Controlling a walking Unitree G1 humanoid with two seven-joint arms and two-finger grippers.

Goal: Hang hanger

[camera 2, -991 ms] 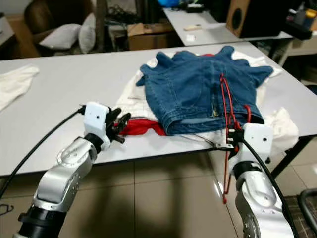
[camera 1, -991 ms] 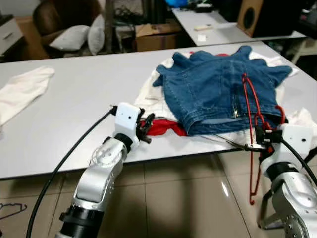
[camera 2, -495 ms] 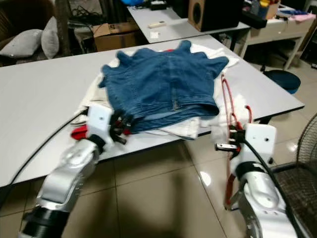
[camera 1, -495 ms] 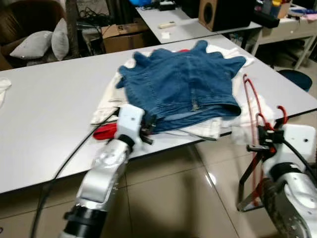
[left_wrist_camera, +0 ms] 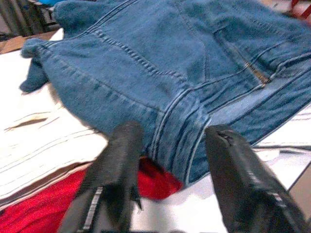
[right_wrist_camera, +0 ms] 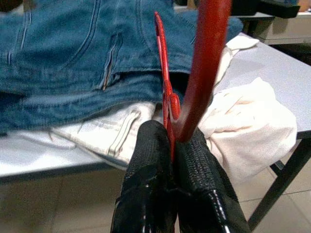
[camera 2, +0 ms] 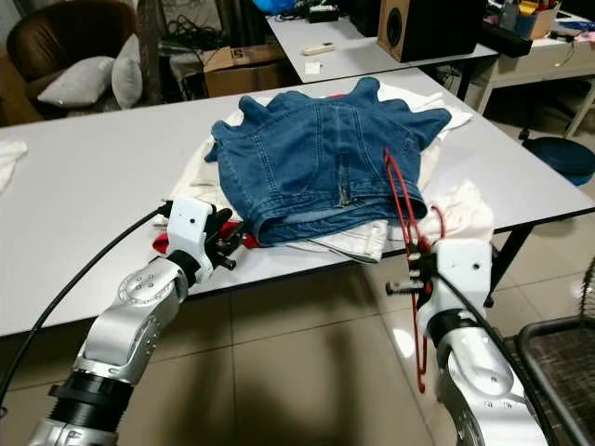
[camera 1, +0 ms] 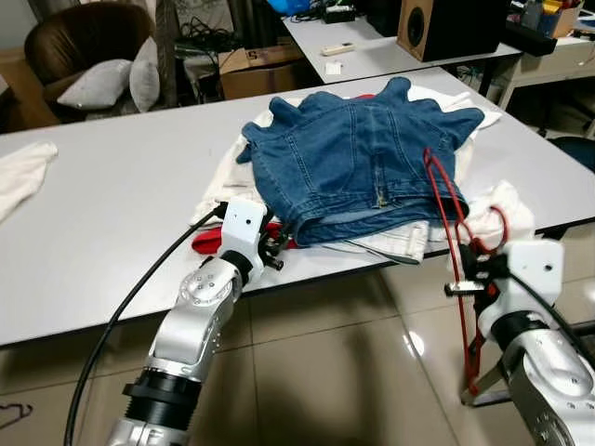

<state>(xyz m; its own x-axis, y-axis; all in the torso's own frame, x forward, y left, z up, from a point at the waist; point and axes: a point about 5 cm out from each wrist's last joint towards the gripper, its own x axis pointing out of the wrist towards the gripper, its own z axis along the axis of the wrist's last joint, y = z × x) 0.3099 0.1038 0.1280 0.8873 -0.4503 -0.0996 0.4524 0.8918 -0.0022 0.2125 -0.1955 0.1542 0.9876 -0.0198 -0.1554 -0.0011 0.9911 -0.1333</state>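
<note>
Your right claw (camera 1: 472, 279) clenched on the red hanger (camera 1: 453, 209) at lower right, off the tabletop (camera 1: 112, 223) edge, your left claw (camera 1: 275, 249) released at centre, by the denim jeans (camera 1: 363, 158).

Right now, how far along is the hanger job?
Pickup looks done: the right gripper has its jaws shut on the red wire hanger, held upright beside the grey table. The left gripper, jaws open, hovers by the blue denim garment and red cloth. Hanging it up is left; I can't see a rail.
</note>
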